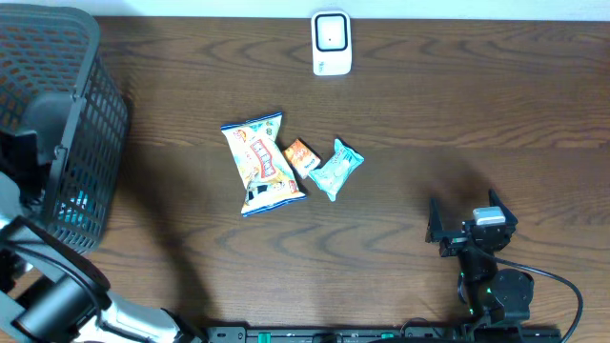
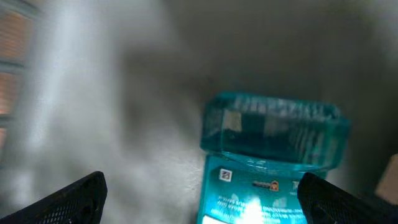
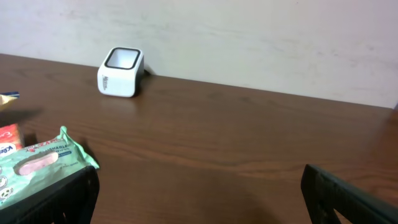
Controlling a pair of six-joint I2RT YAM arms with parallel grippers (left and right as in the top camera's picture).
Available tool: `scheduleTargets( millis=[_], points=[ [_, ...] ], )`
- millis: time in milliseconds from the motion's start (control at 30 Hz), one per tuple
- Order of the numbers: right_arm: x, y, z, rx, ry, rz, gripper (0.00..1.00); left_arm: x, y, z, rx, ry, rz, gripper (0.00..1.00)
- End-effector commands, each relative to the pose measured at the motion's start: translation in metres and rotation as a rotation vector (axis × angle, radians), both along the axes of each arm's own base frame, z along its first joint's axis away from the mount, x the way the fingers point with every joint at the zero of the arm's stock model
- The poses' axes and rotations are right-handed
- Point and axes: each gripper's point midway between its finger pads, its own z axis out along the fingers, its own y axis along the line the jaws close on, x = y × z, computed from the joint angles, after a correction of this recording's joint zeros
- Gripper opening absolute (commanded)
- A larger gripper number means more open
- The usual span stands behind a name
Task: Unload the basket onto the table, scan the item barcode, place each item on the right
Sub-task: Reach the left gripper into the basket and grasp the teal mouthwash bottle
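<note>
- Teal box (image 2: pixel 273 134) lies in the basket (image 1: pixel 86 105), far left of the scanner (image 1: pixel 332 43). Its white label print is blurred and unreadable, and its lower end is cut off.
- Left gripper (image 2: pixel 202 186) hangs over the box, fingers spread wide, holding nothing.
- Robot-side of the scanner lie a snack bag (image 1: pixel 262 163), an orange packet (image 1: pixel 301 157) and a green pouch (image 1: pixel 337 169). Their lettering is too small to read.
- Right gripper (image 1: pixel 465 214), farther right of the scanner, is spread wide and empty.

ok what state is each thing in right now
left gripper: open, empty, above teal box
right gripper: open, empty, over table
scanner: upright, nothing before it
big snack bag: flat, untouched
orange packet: flat, between the other two
mint packet: flat, untouched
basket: upright
</note>
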Motion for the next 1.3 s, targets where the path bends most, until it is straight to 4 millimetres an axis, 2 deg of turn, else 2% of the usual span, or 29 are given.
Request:
scheduleTargets(
  millis=[0, 200, 333, 400, 433, 467, 500, 533, 700, 733, 833, 900, 1133, 1267],
  points=[
    [0.000, 0.000, -0.001, 0.012, 0.002, 0.000, 0.99, -0.002, -0.017, -0.025, -0.047, 0.058, -0.101, 0.98],
    [0.000, 0.000, -0.001, 0.012, 0.002, 0.000, 0.99, 0.001, -0.041, -0.043, -0.073, 0.128, -0.229, 0.98],
    [0.000, 0.000, -0.001, 0.012, 0.002, 0.000, 0.99, -0.002, -0.048, -0.051, -0.080, 0.171, -0.245, 0.99],
    [0.000, 0.000, -0.001, 0.012, 0.002, 0.000, 0.99, -0.004, -0.048, -0.052, -0.084, 0.175, -0.244, 0.87],
    [0.000, 0.000, -0.001, 0.012, 0.002, 0.000, 0.99, -0.005, -0.048, -0.052, -0.087, 0.178, -0.241, 0.85],
    [0.000, 0.000, 0.000, 0.012, 0.001, 0.000, 0.99, -0.006, -0.049, -0.053, -0.091, 0.180, -0.238, 0.86],
    [0.000, 0.000, -0.001, 0.012, 0.002, 0.000, 0.99, -0.007, -0.048, -0.053, -0.097, 0.179, -0.214, 0.94],
    [0.000, 0.000, -0.001, 0.012, 0.002, 0.000, 0.99, -0.008, -0.047, -0.053, -0.101, 0.178, -0.196, 0.97],
    [0.000, 0.000, -0.001, 0.012, 0.002, 0.000, 0.99, -0.011, -0.047, -0.054, -0.108, 0.182, -0.185, 0.97],
    [0.000, 0.000, -0.001, 0.012, 0.002, 0.000, 0.99, -0.010, -0.046, -0.054, -0.106, 0.180, -0.185, 0.93],
    [0.000, 0.000, -0.001, 0.012, 0.002, 0.000, 0.99, -0.009, -0.045, -0.054, -0.100, 0.174, -0.185, 0.74],
    [0.000, 0.000, -0.001, 0.012, 0.002, 0.000, 0.99, -0.008, -0.045, -0.054, -0.100, 0.174, -0.184, 0.68],
    [0.000, 0.000, -0.001, 0.012, 0.002, 0.000, 0.99, -0.002, -0.042, -0.052, -0.092, 0.147, -0.172, 0.66],
    [0.000, 0.000, -0.001, 0.012, 0.002, 0.000, 0.99, 0.011, -0.032, -0.037, -0.063, 0.107, -0.137, 0.62]
  ],
)
